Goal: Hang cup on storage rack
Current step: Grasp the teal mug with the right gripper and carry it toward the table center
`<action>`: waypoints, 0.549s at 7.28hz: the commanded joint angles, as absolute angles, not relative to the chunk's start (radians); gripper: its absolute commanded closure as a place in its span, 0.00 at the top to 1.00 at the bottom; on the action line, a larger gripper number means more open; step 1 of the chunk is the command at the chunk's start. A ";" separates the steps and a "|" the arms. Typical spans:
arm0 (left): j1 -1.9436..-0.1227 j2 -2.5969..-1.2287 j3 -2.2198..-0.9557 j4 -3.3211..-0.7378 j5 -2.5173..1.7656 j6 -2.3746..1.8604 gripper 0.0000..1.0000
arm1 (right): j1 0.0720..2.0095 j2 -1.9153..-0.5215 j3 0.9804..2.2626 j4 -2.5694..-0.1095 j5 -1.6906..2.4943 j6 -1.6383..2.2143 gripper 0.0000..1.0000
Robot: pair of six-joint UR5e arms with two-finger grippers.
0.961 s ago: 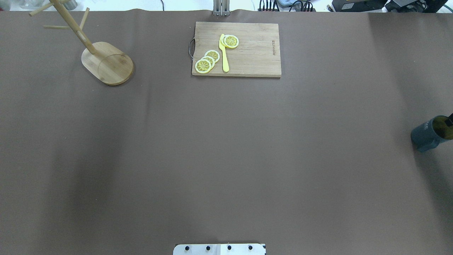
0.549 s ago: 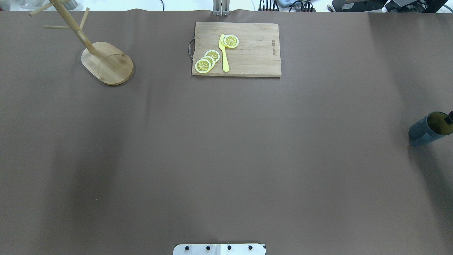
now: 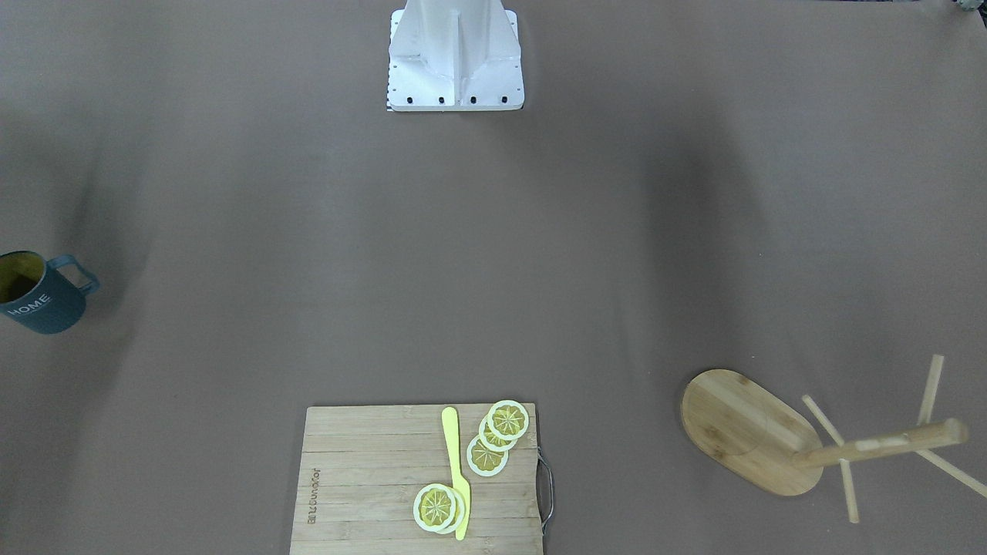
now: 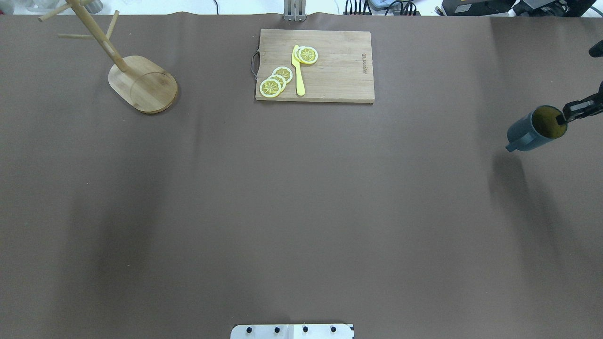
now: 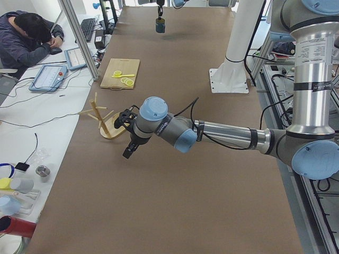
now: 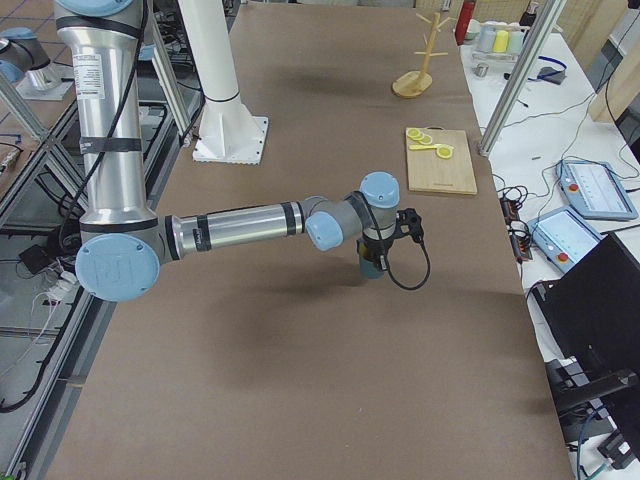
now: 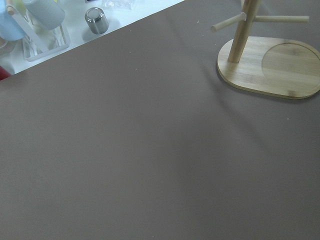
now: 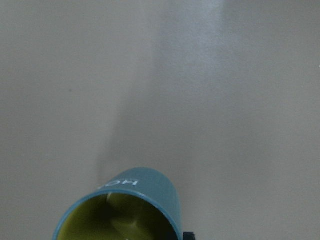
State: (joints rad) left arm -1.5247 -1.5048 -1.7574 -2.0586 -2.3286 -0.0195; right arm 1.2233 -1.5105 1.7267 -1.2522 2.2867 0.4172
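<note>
The cup (image 4: 530, 132), dark teal with a yellow inside and white "HOME" lettering, hangs tilted above the table at the far right, its shadow on the cloth below. My right gripper (image 4: 563, 117) is shut on its rim, one finger inside. The cup (image 3: 42, 304) also shows at the left edge of the front-facing view, and the cup (image 8: 140, 192) at the bottom of the right wrist view. The storage rack (image 4: 143, 87), a bamboo mug tree, stands at the far left. My left gripper (image 5: 130, 150) hovers near the rack (image 5: 106, 124); I cannot tell whether it is open.
A wooden cutting board (image 4: 339, 70) with lemon slices and a yellow knife (image 4: 298, 70) lies at the far middle. The robot's white base (image 3: 455, 62) is at the near edge. Bottles and a metal cup (image 7: 94, 20) sit beyond the table's far edge at the left, and a person (image 5: 26, 39) sits further right.
The right gripper has carried the cup away from the robot and a little toward the table's middle, coming further into view. The rack and board have not moved.
</note>
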 commanded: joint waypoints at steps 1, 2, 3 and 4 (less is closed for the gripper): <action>-1.525 -1.505 -1.755 -2.059 -2.330 -0.028 0.99 | 1.119 -1.447 1.810 -1.255 2.275 0.689 0.00; -1.525 -1.505 -1.753 -2.059 -2.330 -0.028 0.99 | 1.051 -1.374 1.810 -1.258 2.255 0.866 0.00; -1.523 -1.505 -1.755 -2.059 -2.330 -0.029 0.99 | 0.967 -1.297 1.810 -1.265 2.168 1.040 0.00; -1.525 -1.505 -1.753 -2.059 -2.330 -0.029 0.99 | 0.887 -1.249 1.809 -1.272 2.081 1.157 0.00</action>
State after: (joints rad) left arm -1.5243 -1.5048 -1.7544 -2.0586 -2.3300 -0.0285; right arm 0.9863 -1.3208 1.8076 -1.2640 2.1785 0.9835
